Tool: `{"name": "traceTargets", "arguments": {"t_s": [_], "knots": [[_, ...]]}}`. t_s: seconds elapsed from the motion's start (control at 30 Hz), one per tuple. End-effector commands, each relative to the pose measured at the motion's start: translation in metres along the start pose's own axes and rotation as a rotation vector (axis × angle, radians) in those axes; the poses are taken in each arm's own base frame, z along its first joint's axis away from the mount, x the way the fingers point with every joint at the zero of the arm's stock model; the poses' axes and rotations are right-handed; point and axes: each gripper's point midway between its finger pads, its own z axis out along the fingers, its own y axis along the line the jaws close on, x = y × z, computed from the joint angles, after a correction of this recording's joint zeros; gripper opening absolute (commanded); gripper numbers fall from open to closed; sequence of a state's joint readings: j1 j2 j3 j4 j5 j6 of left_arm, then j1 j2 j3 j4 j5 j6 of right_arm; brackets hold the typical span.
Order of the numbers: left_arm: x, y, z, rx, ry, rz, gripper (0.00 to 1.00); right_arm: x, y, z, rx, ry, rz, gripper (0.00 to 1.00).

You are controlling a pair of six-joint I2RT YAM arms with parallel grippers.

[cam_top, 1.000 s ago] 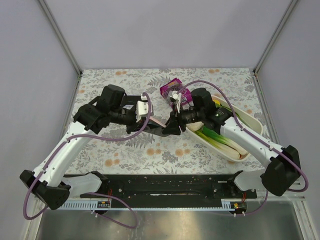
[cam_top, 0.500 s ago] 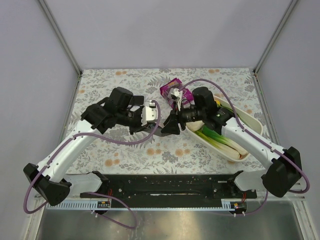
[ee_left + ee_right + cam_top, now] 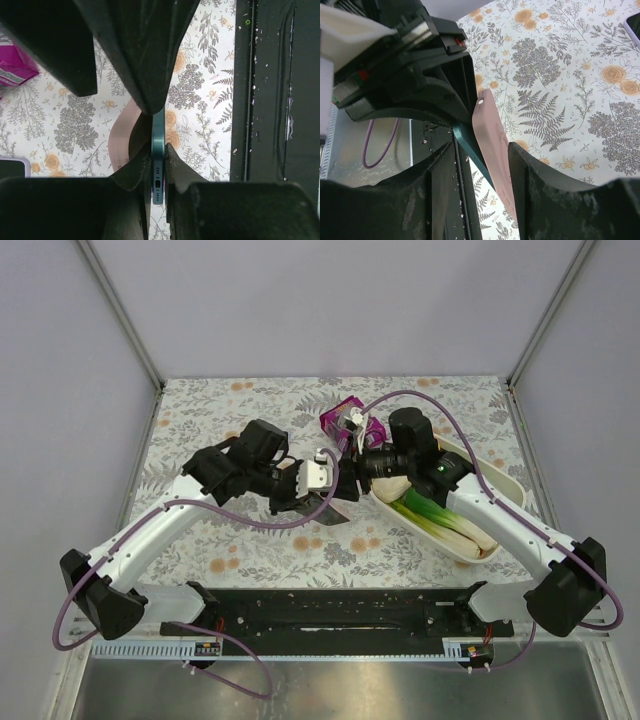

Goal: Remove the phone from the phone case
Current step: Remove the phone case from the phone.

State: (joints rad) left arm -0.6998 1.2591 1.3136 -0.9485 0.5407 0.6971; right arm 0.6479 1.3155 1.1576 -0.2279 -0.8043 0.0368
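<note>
Top external view: the left gripper [image 3: 320, 498] and right gripper [image 3: 350, 472] meet tip to tip over the middle of the floral tablecloth [image 3: 220, 550]; what lies between them is too small to make out here. A magenta packet [image 3: 343, 414] sits just behind them, and a white tray [image 3: 510, 488] holding leeks [image 3: 440, 515] lies under the right arm. Left wrist view: the left gripper [image 3: 156, 135] is clamped on a teal phone [image 3: 158, 172], seen edge-on with its charging port towards the camera. The pink phone case [image 3: 124, 136] stands off the phone's left side, above the cloth. The black base rail [image 3: 265, 100] runs down the right. Right wrist view: the right gripper [image 3: 481, 150] has its fingers [image 3: 535, 175] apart, with the phone [image 3: 470, 150] and the case [image 3: 492, 140] both between them. The case is peeled away at an angle from the phone. Whether the pads press on the case cannot be told.
</note>
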Motion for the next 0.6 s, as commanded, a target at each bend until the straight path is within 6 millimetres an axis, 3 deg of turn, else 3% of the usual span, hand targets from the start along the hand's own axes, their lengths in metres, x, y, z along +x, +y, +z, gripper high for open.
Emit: {"name": "traceTargets", "arguments": {"t_s": [0.0,0.57], "knots": [[-0.033,0.007,-0.002,-0.026,-0.091,0.045,0.0,-0.025,0.002,-0.005,0.019,-0.065,-0.053,0.56],[-0.047,0.007,0.0,-0.008,-0.12,0.024,0.0,0.001,-0.006,0.006,0.016,-0.025,-0.033,0.59]]}}
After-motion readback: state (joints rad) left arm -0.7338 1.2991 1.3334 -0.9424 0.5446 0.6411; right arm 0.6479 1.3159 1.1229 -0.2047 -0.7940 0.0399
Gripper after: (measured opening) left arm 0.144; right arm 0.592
